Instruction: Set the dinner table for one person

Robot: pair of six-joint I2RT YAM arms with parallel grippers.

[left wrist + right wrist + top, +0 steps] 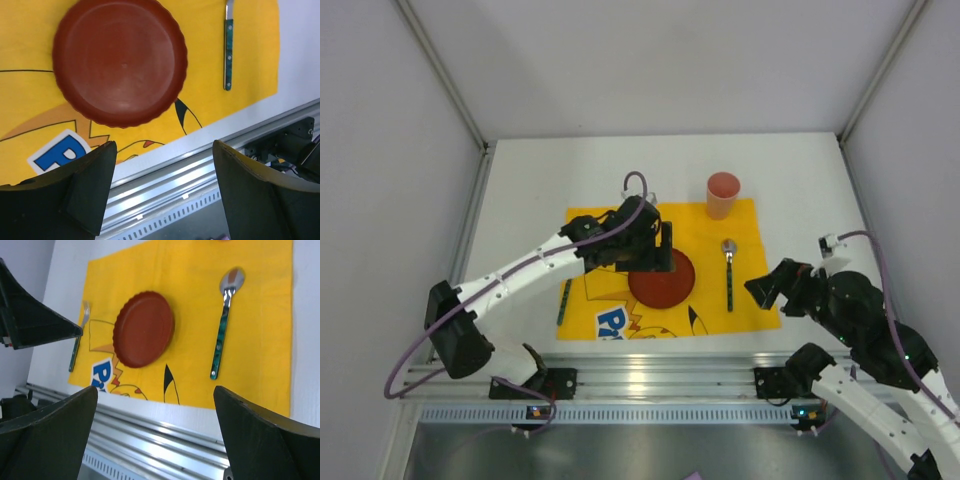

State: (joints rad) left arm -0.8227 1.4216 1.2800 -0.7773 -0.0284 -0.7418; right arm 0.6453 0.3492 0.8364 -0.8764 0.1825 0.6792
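**Both hands empty over the white table**

The dinner table (525,190) is nothing I would try to grip. I judge it rigid, heavy and fixed in its frame, so it serves only as a surface to put things down on. Its top is plain matte white and flat, with silver rails (650,375) along the edges. The finish looks grippy enough that dishes should not skate. It spreads beneath and beyond both sets of fingers, far wider than anything on it.

My left gripper (164,150) has its jaws spread wide with nothing between them. The red plate (120,60) lies just ahead of its fingertips, on the yellow mat (30,45). My right gripper (155,392) is likewise spread and empty. From its fingertips, the spoon (223,325) lies ahead and to the right, and the fork (80,335) is far off to the left. The cup (723,193) stands at the mat's far edge, well beyond the right fingers.

If anything needs nudging, I'd take the pieces themselves by a rim or handle. I'd press lightly, because the mat is soft cloth and may bunch.
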